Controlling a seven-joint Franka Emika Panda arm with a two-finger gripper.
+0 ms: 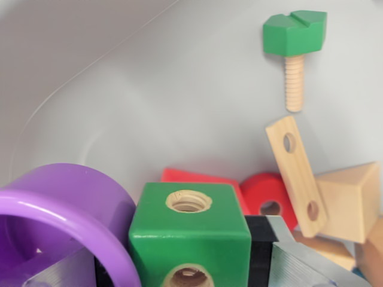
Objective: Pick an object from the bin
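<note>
Evidently the jaws gripped the green block together with the purple ring's wall; lifting straight up would bring the ring along.

A green wooden cube with threaded holes sits between the gripper's metal fingers, purple plastic ring alongside.

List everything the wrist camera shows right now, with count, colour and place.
bin: 1, grey, floor and curved wall behind everything
bolt: 1, green head, wooden thread, upper right, apart from the rest
green block: 1, threaded holes, bottom centre, between the fingers
purple ring: 1, bottom left
flat bar: 1, wood, two holes, right, tilted
red round piece: 1, behind the bar
red flat piece: 1, behind the green block
plain wooden blocks: several, lower right
gripper: metal fingers either side of the green block
</note>
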